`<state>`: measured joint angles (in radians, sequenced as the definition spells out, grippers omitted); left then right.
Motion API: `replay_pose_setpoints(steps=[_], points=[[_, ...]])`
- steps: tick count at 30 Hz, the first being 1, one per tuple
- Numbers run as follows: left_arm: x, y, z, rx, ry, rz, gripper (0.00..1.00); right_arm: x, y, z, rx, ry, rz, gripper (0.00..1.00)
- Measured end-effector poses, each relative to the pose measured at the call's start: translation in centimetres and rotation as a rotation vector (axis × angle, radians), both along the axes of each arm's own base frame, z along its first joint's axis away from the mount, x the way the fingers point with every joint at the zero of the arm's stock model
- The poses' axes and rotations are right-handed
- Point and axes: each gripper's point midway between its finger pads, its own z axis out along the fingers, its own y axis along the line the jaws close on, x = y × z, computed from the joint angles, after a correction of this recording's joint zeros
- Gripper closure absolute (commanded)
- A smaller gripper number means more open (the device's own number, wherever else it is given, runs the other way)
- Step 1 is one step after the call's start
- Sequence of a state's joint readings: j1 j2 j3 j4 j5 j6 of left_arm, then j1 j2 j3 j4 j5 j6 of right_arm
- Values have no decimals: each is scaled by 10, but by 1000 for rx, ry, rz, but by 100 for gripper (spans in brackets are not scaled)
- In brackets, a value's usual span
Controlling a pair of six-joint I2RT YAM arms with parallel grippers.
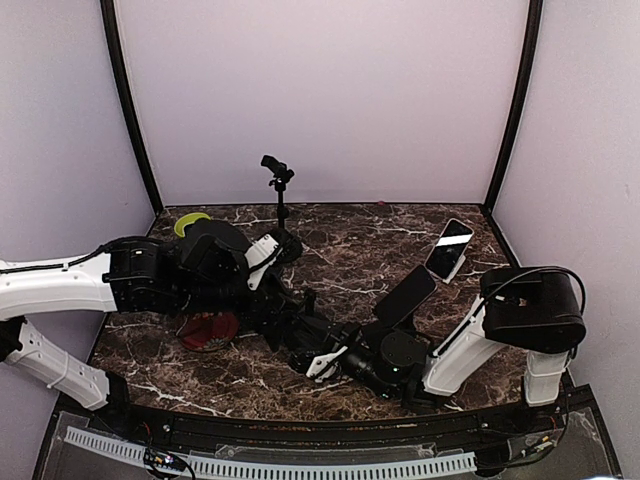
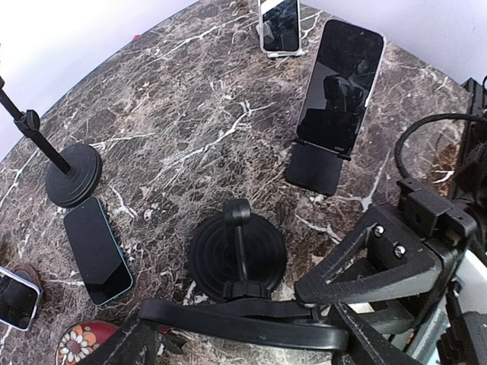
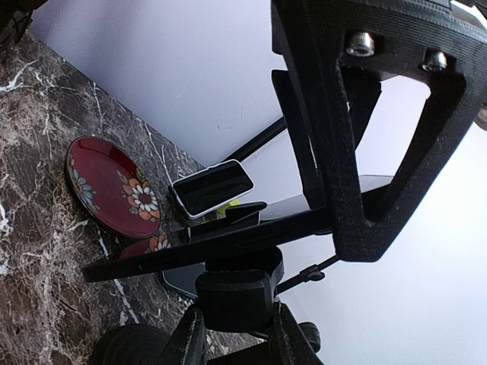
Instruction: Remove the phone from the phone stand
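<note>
Right wrist view: right gripper (image 3: 329, 217) pinches the phone stand (image 3: 236, 298) below the phone; for left gripper (image 1: 285, 322), cannot tell.

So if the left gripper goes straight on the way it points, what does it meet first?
Probably the phone, edge-on just ahead on the stand and held by the left gripper; the stand's base lies beyond. Depth is unclear.
</note>
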<state>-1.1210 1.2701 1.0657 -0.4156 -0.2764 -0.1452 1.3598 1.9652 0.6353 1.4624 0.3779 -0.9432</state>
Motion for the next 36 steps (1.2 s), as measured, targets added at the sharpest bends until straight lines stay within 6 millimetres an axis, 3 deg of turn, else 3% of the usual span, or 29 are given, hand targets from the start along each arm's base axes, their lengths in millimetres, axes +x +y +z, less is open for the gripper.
replay_pose_setpoints(steps=[7,20,27,31,36], points=[[-6,5,18,-70,19,-30,50,-1,4,12,37,-19,10,100],[-5,3,1,-103,60,-32,51,-1,8,2,-4,-21,19,100],[-6,2,2,-116,75,-49,53,1,7,3,2,-24,14,100],[-13,0,7,-147,92,-84,54,0,8,5,11,-27,18,100],[-23,-5,30,-233,86,-140,55,1,8,1,-2,-22,15,100]])
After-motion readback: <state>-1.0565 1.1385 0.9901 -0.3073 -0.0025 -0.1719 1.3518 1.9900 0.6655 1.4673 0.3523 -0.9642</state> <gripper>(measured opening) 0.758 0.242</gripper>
